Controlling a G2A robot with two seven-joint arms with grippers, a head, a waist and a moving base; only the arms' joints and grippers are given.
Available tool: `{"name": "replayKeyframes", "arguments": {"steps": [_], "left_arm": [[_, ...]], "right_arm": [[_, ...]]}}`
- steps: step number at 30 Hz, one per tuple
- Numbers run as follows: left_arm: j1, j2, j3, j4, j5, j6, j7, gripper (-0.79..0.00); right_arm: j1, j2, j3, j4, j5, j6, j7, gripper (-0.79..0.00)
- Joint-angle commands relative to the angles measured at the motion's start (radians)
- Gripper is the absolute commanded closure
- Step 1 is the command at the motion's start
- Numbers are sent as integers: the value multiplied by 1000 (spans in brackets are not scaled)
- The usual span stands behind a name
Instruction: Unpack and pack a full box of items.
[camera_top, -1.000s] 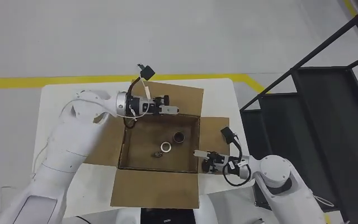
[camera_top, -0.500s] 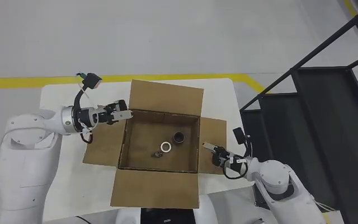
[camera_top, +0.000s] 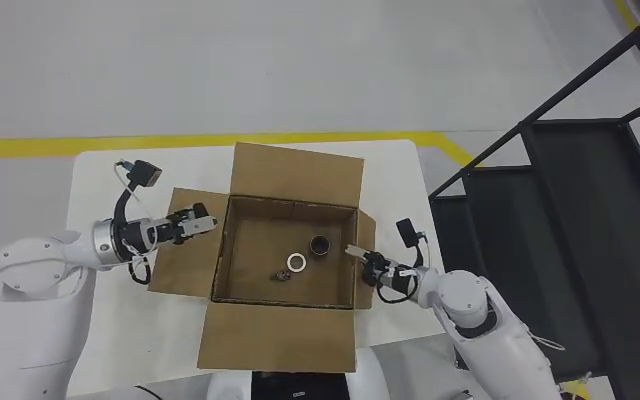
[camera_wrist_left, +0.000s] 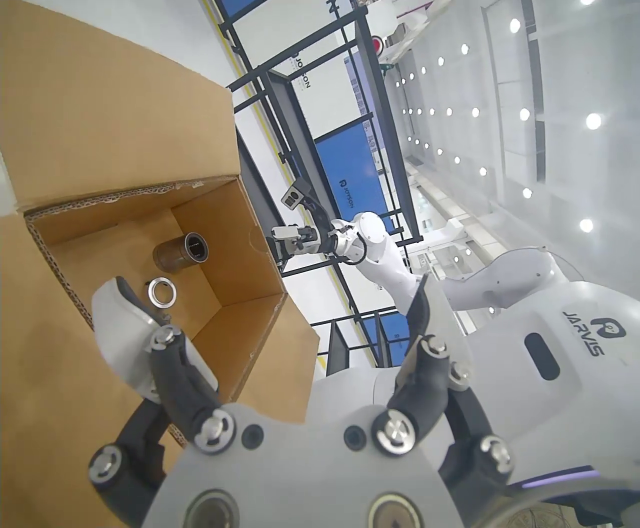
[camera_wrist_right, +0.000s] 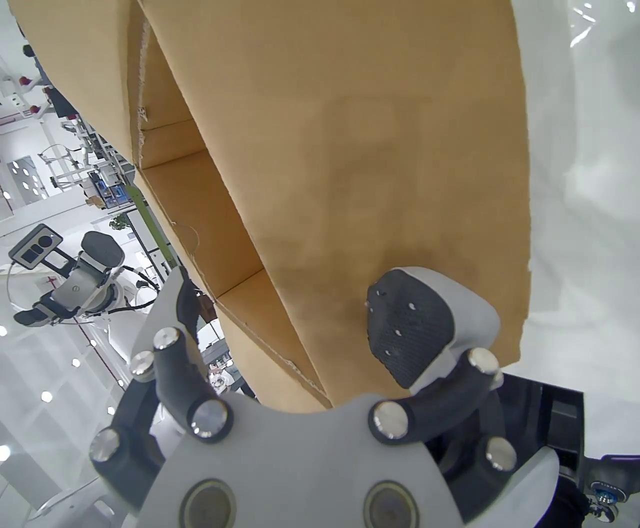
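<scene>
An open cardboard box (camera_top: 255, 240) stands mid-table with its flaps spread. On its floor lie a dark metal cylinder (camera_top: 320, 244) (camera_wrist_left: 180, 248), a silver ring (camera_top: 297, 263) (camera_wrist_left: 162, 291) and a small dark part (camera_top: 281, 274). My left gripper (camera_top: 195, 222) (camera_wrist_left: 272, 315) hangs open over the left flap (camera_top: 185, 255), holding nothing. My right gripper (camera_top: 358, 252) (camera_wrist_right: 300, 320) is open at the box's right side, above the right flap (camera_top: 368, 235) (camera_wrist_right: 350, 175), which slopes down.
The white table (camera_top: 100, 170) has bare room to the left of the box. The back flap (camera_top: 295, 170) and front flap (camera_top: 280, 340) lie flat. Black metal stairs (camera_top: 560, 200) stand close on the right.
My left gripper has drawn back from the box's far left corner to above the left flap. My right gripper has moved to the right flap, which now slopes down.
</scene>
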Motion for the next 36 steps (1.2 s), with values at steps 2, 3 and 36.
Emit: {"name": "replayKeyframes", "arguments": {"steps": [2, 3, 36], "left_arm": [[16, 4, -12, -4, -5, -2, 9, -785], [21, 6, -16, -5, -7, -3, 10, -785], [188, 34, -73, 16, -57, -94, 120, -785]], "right_arm": [[23, 0, -8, 10, -11, 9, -2, -785], [26, 1, -6, 6, -16, 14, -8, -785], [703, -72, -692, 55, -812, 372, 446, -785]]}}
